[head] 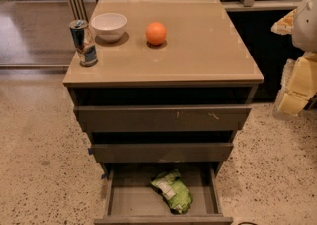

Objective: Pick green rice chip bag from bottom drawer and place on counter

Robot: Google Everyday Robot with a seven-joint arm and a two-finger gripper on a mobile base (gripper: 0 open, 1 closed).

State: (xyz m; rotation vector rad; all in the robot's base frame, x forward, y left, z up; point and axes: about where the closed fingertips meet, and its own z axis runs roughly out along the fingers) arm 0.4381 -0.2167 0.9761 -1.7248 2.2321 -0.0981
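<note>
My gripper beyond right edge of counter, open. Bag lies in open drawer; pick, place both pending.

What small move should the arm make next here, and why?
Probably bring the gripper, now out to the right of the cabinet well above the level of the counter, down and left toward the open bottom drawer. The green rice chip bag lies ungrasped on the drawer floor, right of centre.
</note>
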